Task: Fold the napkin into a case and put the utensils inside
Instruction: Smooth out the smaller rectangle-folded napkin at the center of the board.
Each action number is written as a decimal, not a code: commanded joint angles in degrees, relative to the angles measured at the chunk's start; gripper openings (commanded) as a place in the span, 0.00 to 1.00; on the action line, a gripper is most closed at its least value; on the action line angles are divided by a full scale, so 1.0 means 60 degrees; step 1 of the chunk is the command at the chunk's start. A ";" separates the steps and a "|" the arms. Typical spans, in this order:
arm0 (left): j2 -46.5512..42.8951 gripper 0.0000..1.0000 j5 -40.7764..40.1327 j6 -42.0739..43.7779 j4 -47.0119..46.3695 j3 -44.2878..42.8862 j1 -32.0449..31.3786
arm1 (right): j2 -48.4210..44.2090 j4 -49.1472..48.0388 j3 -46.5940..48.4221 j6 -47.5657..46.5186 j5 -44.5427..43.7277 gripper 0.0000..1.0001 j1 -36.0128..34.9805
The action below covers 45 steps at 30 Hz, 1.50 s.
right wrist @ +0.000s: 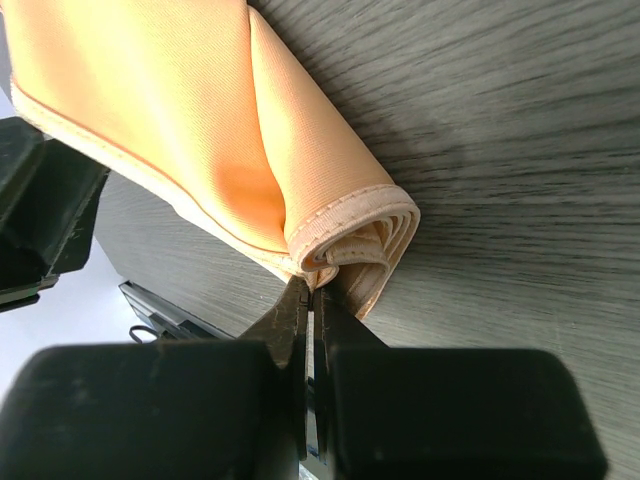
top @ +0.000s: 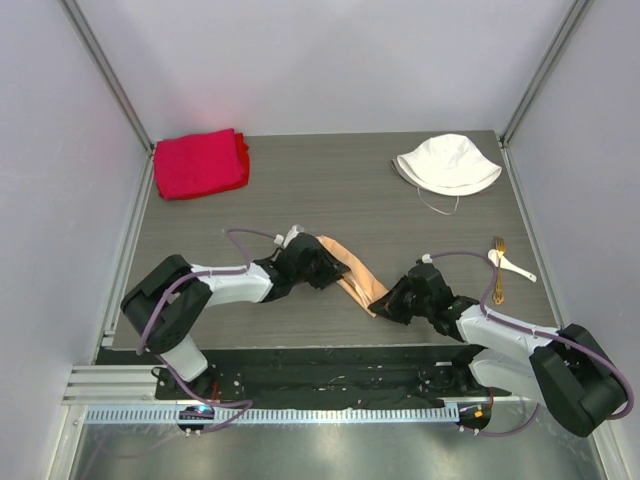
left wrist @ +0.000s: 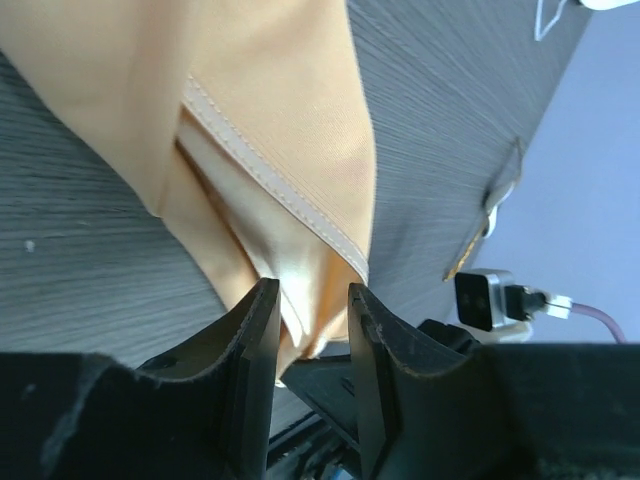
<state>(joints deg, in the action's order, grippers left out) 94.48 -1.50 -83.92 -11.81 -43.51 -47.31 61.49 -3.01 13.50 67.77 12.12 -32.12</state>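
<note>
The peach-tan napkin [top: 352, 270] lies folded into a narrow strip between my two grippers. My left gripper [top: 308, 262] is at its upper-left end. In the left wrist view its jaws [left wrist: 310, 295] stand apart, with a fold of the napkin [left wrist: 280, 120] showing between the tips. My right gripper [top: 393, 300] is at the lower-right end. It is shut [right wrist: 308, 290] and pinches the hemmed edge of the layered napkin [right wrist: 170, 120] right at the fingertips. The utensils, a white spoon [top: 512, 265] and a gold fork [top: 497, 270], lie on the table behind the right arm.
A white bucket hat [top: 447, 163] sits at the back right. A thick red cloth [top: 200, 162] is folded at the back left. The dark wood-grain table [top: 330, 190] ends at walls on three sides.
</note>
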 commanded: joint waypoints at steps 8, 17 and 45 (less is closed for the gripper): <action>0.0279 0.34 0.0118 -0.0662 -0.0419 -0.0058 -0.0055 | -0.0200 -0.0071 0.0050 -0.0103 -0.0028 0.01 0.0006; -0.0086 0.28 -0.0131 -0.0589 -0.0448 0.0336 -0.0172 | -0.0215 -0.0056 0.0065 -0.0103 -0.0028 0.01 0.0006; 0.0586 0.33 -0.0190 -0.0823 -0.0800 -0.0102 -0.0055 | -0.0171 -0.0056 0.0007 -0.0103 0.0001 0.01 0.0007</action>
<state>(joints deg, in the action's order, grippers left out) 97.01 -1.93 -88.38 -14.41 -41.78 -47.88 60.60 -2.55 13.50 67.77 12.12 -32.12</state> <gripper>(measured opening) 0.303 0.028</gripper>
